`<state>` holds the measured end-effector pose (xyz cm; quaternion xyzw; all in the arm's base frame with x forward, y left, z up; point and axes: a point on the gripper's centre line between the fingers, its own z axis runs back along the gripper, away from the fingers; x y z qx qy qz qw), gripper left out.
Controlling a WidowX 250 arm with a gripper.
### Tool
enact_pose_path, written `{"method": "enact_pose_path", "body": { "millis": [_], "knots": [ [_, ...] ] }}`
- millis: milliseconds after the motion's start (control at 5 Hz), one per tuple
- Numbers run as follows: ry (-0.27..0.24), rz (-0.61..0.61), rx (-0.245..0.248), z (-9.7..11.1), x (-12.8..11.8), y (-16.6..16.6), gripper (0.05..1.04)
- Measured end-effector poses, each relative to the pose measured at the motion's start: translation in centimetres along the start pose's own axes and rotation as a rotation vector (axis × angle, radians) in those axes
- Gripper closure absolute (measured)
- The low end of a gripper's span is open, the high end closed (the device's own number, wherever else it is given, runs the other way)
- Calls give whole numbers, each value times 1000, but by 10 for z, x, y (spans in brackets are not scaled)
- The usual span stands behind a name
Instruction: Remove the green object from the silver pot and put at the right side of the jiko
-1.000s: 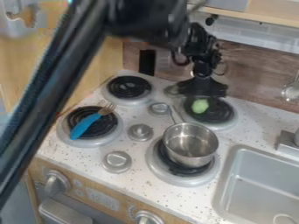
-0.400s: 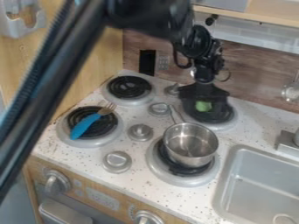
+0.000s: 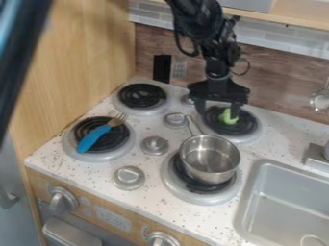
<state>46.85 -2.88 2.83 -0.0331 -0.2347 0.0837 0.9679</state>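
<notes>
Over the back right burner, the gripper (image 3: 218,113) points down with its two fingers spread apart. The green object (image 3: 228,116) lies on that burner's black coil (image 3: 247,126), between the fingers and nearer the right one, which partly covers it. In front of them, on the front right burner, stands the silver pot (image 3: 210,158), upright, its handle toward the back left and its bare inside visible.
A blue-handled fork (image 3: 94,139) rests on the front left burner. Silver knobs (image 3: 154,145) line the middle of the stove. At right are the sink (image 3: 289,202) and a metal fixture (image 3: 315,156); a wooden wall (image 3: 276,79) rises behind.
The gripper was closer above the burner's rear edge and now has its fingers spread around the green object, which sits slightly farther right. The large arm section at left has swung left.
</notes>
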Motion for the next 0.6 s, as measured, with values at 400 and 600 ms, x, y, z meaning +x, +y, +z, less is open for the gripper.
{"method": "enact_pose_path", "body": {
  "millis": [400,600],
  "knots": [
    [117,-4,-10,33,-22,32,85],
    [234,-95,31,37,-42,40,85]
  ]
}}
